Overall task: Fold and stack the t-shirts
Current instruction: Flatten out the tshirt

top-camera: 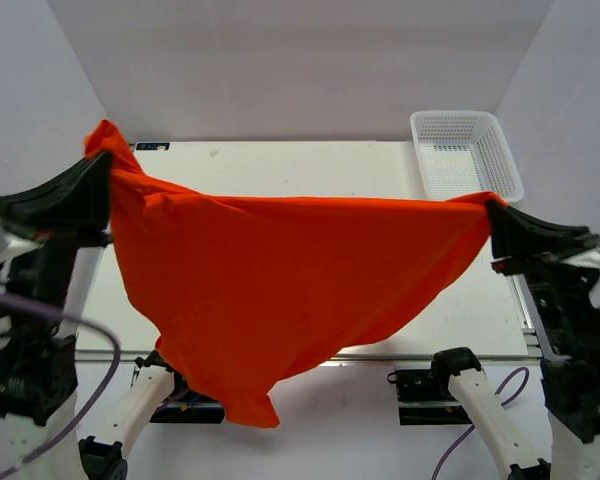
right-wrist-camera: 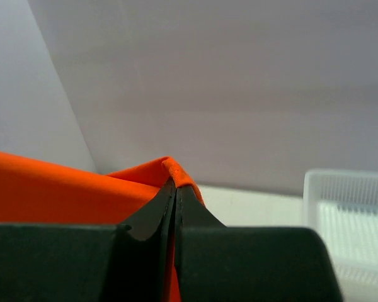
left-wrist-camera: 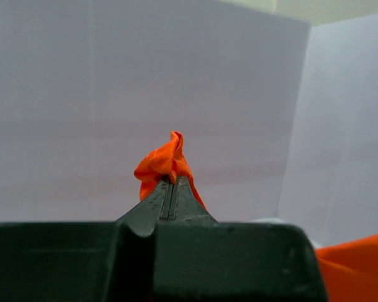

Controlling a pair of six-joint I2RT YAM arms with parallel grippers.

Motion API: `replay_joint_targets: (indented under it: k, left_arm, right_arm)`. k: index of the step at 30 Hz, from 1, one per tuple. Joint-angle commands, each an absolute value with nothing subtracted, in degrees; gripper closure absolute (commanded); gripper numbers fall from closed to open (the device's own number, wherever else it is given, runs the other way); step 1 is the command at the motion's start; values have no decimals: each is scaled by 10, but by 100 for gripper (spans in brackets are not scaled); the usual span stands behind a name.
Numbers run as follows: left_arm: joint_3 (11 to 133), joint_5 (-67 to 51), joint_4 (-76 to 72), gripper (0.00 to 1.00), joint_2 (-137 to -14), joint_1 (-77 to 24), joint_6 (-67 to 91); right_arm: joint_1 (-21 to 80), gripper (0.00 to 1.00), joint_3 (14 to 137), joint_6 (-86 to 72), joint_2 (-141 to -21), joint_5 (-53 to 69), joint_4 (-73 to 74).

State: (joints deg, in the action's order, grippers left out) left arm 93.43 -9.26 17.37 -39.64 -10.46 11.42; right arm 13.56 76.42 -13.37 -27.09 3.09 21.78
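Top external view: one orange t-shirt (top-camera: 280,290), hanging above the table (top-camera: 300,165). We clench its edges in the left claw (top-camera: 104,172) and the right claw (top-camera: 493,212), probably to spread it for folding.

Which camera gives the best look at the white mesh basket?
The top external view: nearly the whole white mesh basket shows, rim and walls, at the table's far right corner. The right wrist view catches only part, cut by the frame edge, beyond the right gripper shut on the orange-red t-shirt. The left wrist view misses it.
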Motion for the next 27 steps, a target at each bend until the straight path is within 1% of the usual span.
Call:
replay_joint_targets:
  k: [1,2,4,5,7,8,11,12,14,15,17,18,19,24,25,27]
  left_arm:
    - [856,-32,147,100,-440,-99,111]
    - [842,-22,141,100,-452,-99,111]
    - [802,9,133,100,-477,-99,111]
    - [786,19,126,100,-505,-99,111]
    - [731,25,86,100,-534,-99,111]
    - [703,25,73,100,-569,-99,111]
    - [675,38,35,100,-630,-99,116]
    - [669,43,29,100,-651,-99,123]
    - [661,58,10,100,-711,-99,123]
    - [651,64,-2,100,-729,-99,123]
    - [651,75,-25,100,-789,-99,123]
    - [662,85,-25,100,-808,-99,123]
    - [671,85,-31,100,-830,-94,123]
    - [768,124,-31,100,-966,-94,117]
    - [784,124,-31,100,-1012,-89,117]
    - [843,124,-24,100,-1061,-84,117]
  right_arm:
    - [134,100,713,-145,-308,3,192]
    - [134,100,680,-151,-335,-21,179]
    - [134,100,658,-154,-354,-25,161]
    - [134,100,622,-156,-372,-26,153]
    - [134,100,577,-154,-404,-20,109]
    - [134,100,551,-153,-424,-20,73]
    - [134,100,517,-147,-471,-26,39]
    - [133,100,505,-143,-513,-27,25]
    - [133,100,504,-137,-547,-32,15]
    - [133,100,506,-134,-599,-36,11]
    - [133,100,514,-134,-634,-54,-10]
    - [133,100,532,-134,-689,-63,-14]
    - [133,100,541,-135,-707,-64,-18]
    - [132,100,627,-129,-859,-75,-30]
    - [132,100,672,-128,-917,-79,-29]
    - [132,100,706,-124,-956,-82,-26]
